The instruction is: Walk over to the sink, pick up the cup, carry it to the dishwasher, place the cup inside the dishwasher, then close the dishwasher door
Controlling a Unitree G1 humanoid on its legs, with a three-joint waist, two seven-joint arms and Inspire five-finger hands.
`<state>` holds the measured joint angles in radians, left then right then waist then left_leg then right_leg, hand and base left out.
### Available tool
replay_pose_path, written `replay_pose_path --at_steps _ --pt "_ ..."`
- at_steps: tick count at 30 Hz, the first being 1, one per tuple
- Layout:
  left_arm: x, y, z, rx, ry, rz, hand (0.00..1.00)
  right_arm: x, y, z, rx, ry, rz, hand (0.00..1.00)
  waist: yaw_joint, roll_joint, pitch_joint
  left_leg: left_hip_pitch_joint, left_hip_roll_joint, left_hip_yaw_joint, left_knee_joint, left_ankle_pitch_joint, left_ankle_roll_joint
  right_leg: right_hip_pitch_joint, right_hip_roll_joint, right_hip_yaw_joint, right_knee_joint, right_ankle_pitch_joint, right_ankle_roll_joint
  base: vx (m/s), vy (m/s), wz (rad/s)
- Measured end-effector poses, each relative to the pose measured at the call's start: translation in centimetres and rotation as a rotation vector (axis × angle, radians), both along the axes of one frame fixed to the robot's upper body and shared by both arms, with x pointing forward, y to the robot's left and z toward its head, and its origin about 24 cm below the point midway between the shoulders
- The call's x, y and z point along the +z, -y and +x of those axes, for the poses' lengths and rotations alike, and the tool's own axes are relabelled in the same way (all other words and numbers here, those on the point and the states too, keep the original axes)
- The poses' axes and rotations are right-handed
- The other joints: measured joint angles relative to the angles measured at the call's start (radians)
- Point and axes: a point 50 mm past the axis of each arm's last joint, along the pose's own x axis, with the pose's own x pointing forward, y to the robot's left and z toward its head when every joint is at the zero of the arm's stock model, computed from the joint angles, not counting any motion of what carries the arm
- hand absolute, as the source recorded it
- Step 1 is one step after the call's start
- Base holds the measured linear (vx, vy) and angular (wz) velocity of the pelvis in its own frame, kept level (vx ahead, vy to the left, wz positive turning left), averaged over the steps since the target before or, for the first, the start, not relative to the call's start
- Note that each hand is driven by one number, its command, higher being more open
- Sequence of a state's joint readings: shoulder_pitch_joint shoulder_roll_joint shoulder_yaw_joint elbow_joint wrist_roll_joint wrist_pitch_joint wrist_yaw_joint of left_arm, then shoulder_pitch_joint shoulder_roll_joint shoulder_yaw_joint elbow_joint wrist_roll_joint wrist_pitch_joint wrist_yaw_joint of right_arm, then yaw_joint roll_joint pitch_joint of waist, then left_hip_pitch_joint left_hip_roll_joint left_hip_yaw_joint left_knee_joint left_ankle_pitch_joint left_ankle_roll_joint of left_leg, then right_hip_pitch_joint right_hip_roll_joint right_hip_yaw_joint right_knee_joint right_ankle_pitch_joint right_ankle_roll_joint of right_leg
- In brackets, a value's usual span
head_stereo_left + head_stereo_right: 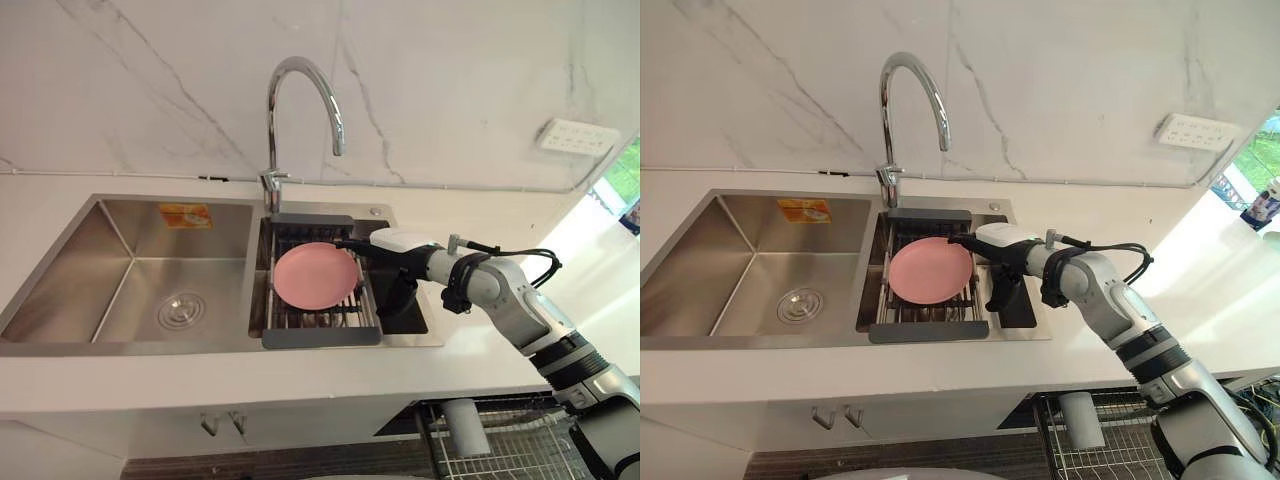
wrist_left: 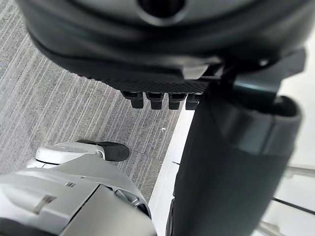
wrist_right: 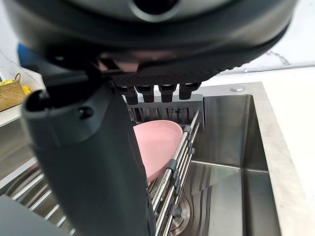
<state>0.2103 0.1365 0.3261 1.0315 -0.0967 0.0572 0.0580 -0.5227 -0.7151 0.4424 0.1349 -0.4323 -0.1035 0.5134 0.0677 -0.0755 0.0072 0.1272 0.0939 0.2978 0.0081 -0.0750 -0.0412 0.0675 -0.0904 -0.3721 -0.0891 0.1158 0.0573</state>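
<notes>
Pink dish (image 1: 316, 275) (more bowl than cup, we think) lies on the rack (image 1: 320, 338) over the sink (image 1: 130, 230), likely left to drain. Right hand (image 1: 397, 283) hangs at its 3 o'clock, fingers loose, holding nothing: placed, we judge, for a rim grasp. Left hand (image 2: 123, 49) idle above the floor (image 2: 59, 98), relaxed, empty.

Both head eyes look steeply down on the sink (image 1: 130, 270) and surface (image 1: 300, 375). The right wrist camera peers closely along its hand (image 3: 83, 162) at the sink's rack (image 3: 182, 147); the left faces the floor (image 2: 59, 98).
</notes>
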Motion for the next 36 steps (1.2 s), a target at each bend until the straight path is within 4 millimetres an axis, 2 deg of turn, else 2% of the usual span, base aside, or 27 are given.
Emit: replay_pose_path --at_steps 5,12,20,31,36 --pt "0.0 0.0 0.1 -0.005 0.006 -0.012 1.00 0.2 0.3 1.0 -0.028 0.002 -0.004 1.00 0.010 0.000 0.000 -0.008 0.000 -0.014 -0.004 0.009 0.000 -0.002 0.000 -0.016 -0.001 0.002 -0.003 -0.03 0.003 0.08" --pt "0.1 -0.1 0.4 -0.007 0.012 -0.012 1.00 0.0 0.4 1.4 -0.047 -0.006 0.020 1.00 0.027 0.003 0.001 -0.026 0.000 -0.035 -0.009 0.025 0.000 -0.011 -0.001 -0.034 -0.001 0.003 -0.005 -0.04 0.001 0.08" --pt "0.2 0.1 -0.4 0.003 0.006 -0.027 1.00 -1.9 0.9 1.8 -0.108 -0.084 0.059 1.00 0.031 0.008 0.012 -0.021 -0.018 -0.064 -0.062 0.070 0.005 -0.011 -0.014 -0.074 -0.001 0.003 -0.004 -0.04 0.010 0.13" --pt "0.6 0.1 0.6 -0.024 0.037 -0.026 1.00 -3.0 0.6 1.9 -0.122 -0.092 0.072 1.00 0.054 0.015 0.065 -0.023 -0.024 -0.099 -0.077 0.084 0.007 -0.001 -0.021 -0.112 -0.001 0.003 -0.004 -0.01 0.005 0.09" --pt "0.7 0.2 0.9 -0.035 0.045 -0.030 1.00 -3.9 0.3 1.8 -0.113 -0.042 -0.003 1.00 0.058 0.014 0.071 -0.027 -0.032 -0.112 -0.076 0.084 0.008 0.002 -0.029 -0.125 -0.001 0.002 0.000 0.02 0.025 0.08"
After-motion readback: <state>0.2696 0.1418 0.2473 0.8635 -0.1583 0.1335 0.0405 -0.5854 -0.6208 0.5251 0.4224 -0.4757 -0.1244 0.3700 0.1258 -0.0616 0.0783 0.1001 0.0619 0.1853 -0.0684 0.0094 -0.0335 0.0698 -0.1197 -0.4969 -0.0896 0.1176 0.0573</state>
